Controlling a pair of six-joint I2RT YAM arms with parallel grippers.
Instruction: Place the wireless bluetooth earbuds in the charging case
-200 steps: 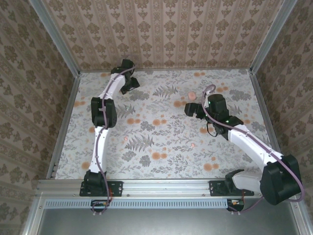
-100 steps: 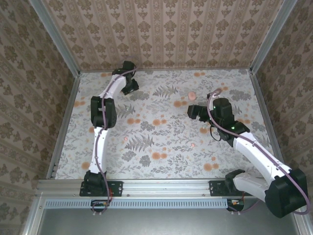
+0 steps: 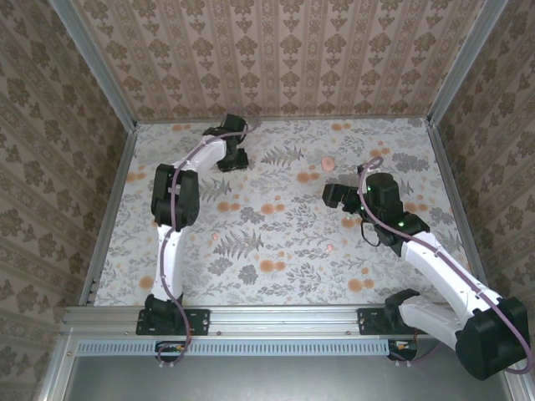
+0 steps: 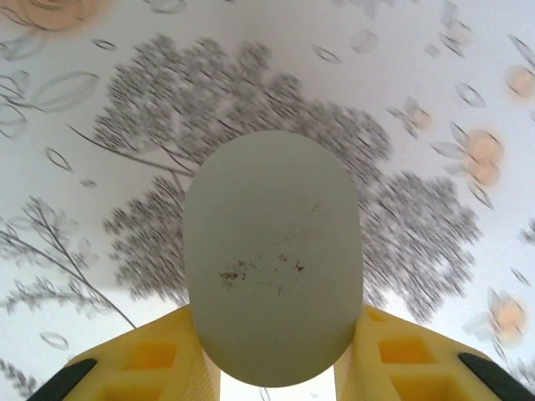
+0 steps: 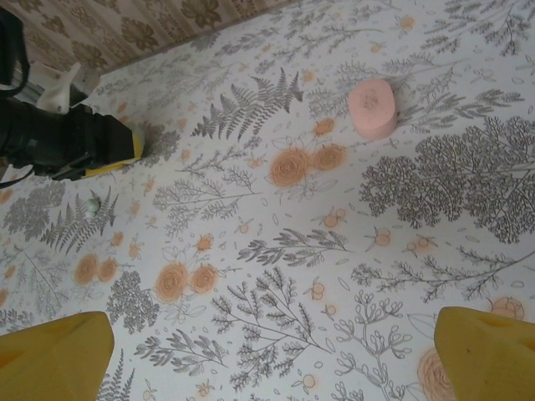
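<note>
A pale mint-white charging case point(image 4: 272, 259), oval and closed, sits between the yellow fingers point(image 4: 142, 363) of my left gripper point(image 4: 276, 372), which is shut on its lower end. This gripper point(image 3: 232, 152) is at the back left of the table. My right gripper point(image 3: 331, 196) hovers mid-right, open, its yellow fingertips point(image 5: 50, 355) wide apart over bare cloth. A pink case point(image 5: 373, 109) lies ahead of it, also seen from above point(image 3: 328, 162). A tiny mint earbud point(image 5: 90, 203) lies near the left gripper point(image 5: 92, 144). Two pink earbuds point(image 3: 216, 237) point(image 3: 332, 247) lie on the cloth.
The table point(image 3: 276, 276) is covered in a floral cloth with orange flower prints and grey ferns. Patterned walls point(image 3: 276, 58) close it in at the back and both sides, with a metal rail point(image 3: 267, 319) along the near edge.
My left gripper has closed on the mint-white case and shifted right along the back of the table. The right arm has drawn slightly back toward the right.
</note>
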